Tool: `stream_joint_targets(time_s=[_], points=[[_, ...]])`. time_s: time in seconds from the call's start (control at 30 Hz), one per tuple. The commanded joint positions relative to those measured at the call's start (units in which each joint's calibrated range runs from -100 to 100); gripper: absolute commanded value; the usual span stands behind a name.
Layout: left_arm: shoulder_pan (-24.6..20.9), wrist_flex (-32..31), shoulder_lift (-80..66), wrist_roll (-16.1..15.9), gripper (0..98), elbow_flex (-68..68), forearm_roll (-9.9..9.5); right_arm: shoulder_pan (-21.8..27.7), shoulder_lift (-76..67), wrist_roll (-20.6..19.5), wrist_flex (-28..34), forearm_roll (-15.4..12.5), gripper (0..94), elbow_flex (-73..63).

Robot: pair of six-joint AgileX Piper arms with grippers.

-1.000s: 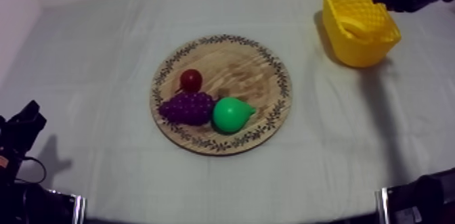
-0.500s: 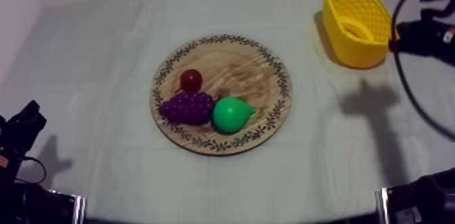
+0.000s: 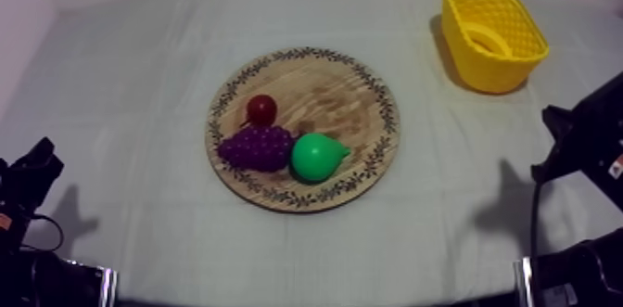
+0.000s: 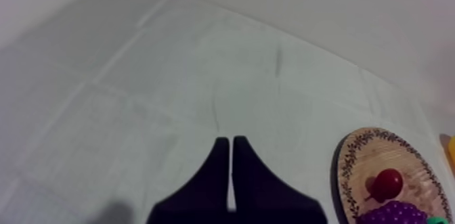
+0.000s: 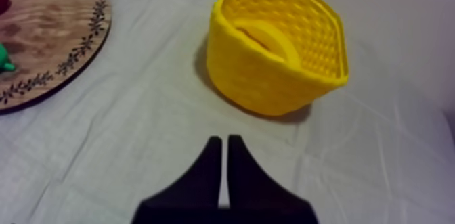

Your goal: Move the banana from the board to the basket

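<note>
- Three fruits sat on the wooden board (image 3: 343, 97) mid-bench (image 3: 139, 70): small red fruit (image 3: 262, 108), grapes (image 3: 255, 147), pear (image 3: 317, 157). Banana?
- Banana (image 3: 487, 40) lay inside the yellow basket (image 3: 519, 65), far right corner. Task looked done.
- End effectors?
- Both closed on nothing, likely because nothing was left to carry. Right end effector (image 5: 224, 142) hung over bare bench just short of the basket; left end effector (image 4: 230, 142) sat toward the front left corner, off the board. Open bench ringed the board on every side.

A grey-white cloth (image 3: 130, 79) with faint fold creases lies flat, meeting a pale bare wall (image 4: 352, 3) at the back
</note>
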Motion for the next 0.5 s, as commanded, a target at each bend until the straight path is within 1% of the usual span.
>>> stream_joint_targets(time_s=[0.0, 0.1, 0.2, 0.33, 0.47], points=[[0.0, 0.0, 0.0, 0.0, 0.1, 0.0, 0.03, -0.1, -5.9, -0.5, 1.3, -0.7, 0.5, 1.8], [0.0, 0.0, 0.0, 0.0, 0.1, 0.0, 0.03, -0.3, -10.0, -2.0, 4.2, -1.0, 0.4, 2.4], [0.0, 0.0, 0.0, 0.0, 0.1, 0.0, 0.03, -0.4, -14.4, -1.9, 9.8, -2.5, 0.4, 2.6], [0.0, 0.0, 0.0, 0.0, 0.1, 0.0, 0.03, -0.5, -19.9, -6.6, 16.7, -1.4, 0.3, 2.7], [0.0, 0.0, 0.0, 0.0, 0.1, 0.0, 0.03, -0.4, -22.5, -10.0, 20.2, -0.9, 0.3, 2.6]])
